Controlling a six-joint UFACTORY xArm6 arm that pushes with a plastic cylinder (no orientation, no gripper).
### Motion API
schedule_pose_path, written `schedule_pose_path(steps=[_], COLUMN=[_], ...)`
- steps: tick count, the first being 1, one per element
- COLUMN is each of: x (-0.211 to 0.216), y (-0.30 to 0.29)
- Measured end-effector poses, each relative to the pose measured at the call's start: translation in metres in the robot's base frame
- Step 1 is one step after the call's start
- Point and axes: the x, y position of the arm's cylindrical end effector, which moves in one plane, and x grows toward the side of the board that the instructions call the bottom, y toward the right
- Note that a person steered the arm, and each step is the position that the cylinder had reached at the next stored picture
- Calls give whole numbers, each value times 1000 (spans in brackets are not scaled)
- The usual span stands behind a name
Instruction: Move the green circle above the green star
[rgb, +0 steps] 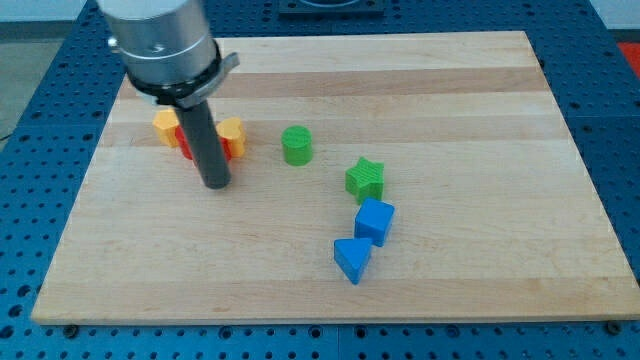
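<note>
The green circle (297, 144) is a short cylinder standing on the wooden board (450, 90) near the middle. The green star (365, 179) lies to its lower right, a short gap away. My tip (216, 184) is the lower end of the dark rod, resting on the board to the left of the green circle and a little lower in the view, apart from it. The rod covers part of a red block (186, 141).
A yellow block (166, 127) and a yellow heart (232, 132) flank the red block behind the rod. A blue cube (375, 220) and a blue triangle (351, 259) lie just below the green star. Blue perforated table surrounds the board.
</note>
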Motion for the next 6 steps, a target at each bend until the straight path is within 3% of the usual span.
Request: schedule_pose_path(steps=[2, 3, 5, 6], x=[40, -7, -50, -46], y=[-57, -56, 53, 55])
